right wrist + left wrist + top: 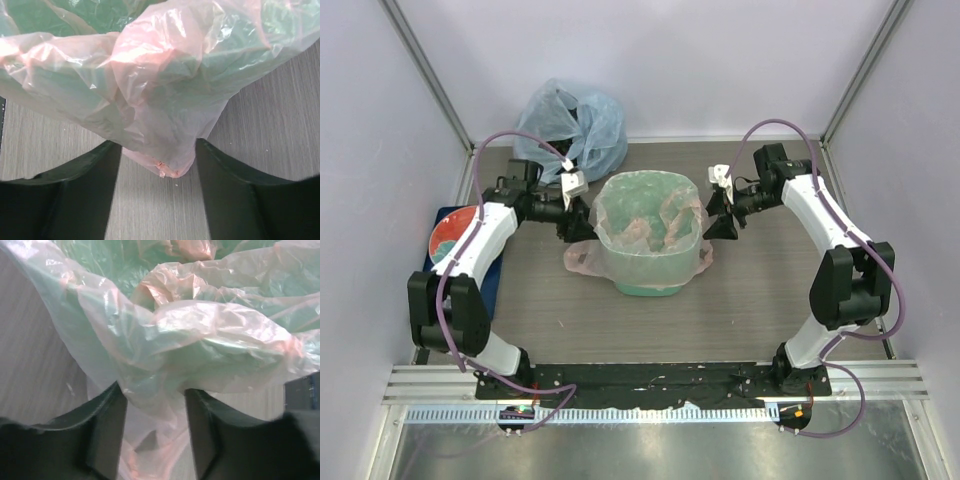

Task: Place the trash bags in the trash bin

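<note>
Centre of the tabletop [760, 300]: mint-green trash bin [645, 272], upright. Draped inside it and spilling over the 2 side rims, 1 flap hanging on each side: the pink trash bag [650, 225]. Looks like the seating stage, mostly there. Next up, probably: pinch each overhang, lift it over the rim, drop it inside. Reaching in from either side, elbows bent: left claw [578, 228] and right claw [720, 220], both spread wide, loose film hanging between the jaws, nothing gripped.
</note>
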`<control>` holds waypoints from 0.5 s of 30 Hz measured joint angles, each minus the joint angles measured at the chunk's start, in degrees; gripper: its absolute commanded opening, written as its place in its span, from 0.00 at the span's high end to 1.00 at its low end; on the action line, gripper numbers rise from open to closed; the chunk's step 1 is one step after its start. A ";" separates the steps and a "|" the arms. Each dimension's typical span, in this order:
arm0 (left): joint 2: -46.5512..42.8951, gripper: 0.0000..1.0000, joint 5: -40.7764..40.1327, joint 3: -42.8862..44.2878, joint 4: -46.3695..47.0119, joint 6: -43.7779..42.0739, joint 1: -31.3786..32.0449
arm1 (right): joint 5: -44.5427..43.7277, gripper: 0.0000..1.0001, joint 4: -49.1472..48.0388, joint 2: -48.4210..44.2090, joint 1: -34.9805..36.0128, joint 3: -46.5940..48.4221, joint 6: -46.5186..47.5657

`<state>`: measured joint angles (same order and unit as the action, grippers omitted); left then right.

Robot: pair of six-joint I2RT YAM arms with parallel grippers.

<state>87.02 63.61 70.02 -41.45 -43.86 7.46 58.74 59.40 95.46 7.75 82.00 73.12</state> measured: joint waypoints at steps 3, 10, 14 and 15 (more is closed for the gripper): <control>0.24 0.88 0.35 -0.11 2.62 1.97 0.02 | -0.02 0.75 1.42 0.04 0.04 0.15 1.92; 0.72 1.00 0.42 -0.11 -3.52 -6.08 -0.07 | -0.17 0.99 2.62 0.17 0.04 0.13 3.21; 0.85 1.00 -0.02 -3.02 -4.96 -9.46 -0.70 | -0.26 0.99 1.81 0.59 -0.15 -0.92 2.93; 0.96 1.00 -0.31 -4.09 -4.90 -9.84 -0.94 | -0.33 0.99 1.42 0.70 -0.31 -1.53 2.75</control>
<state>87.99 63.31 65.93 -46.35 -53.69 6.52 58.41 60.82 96.16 7.44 80.47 75.88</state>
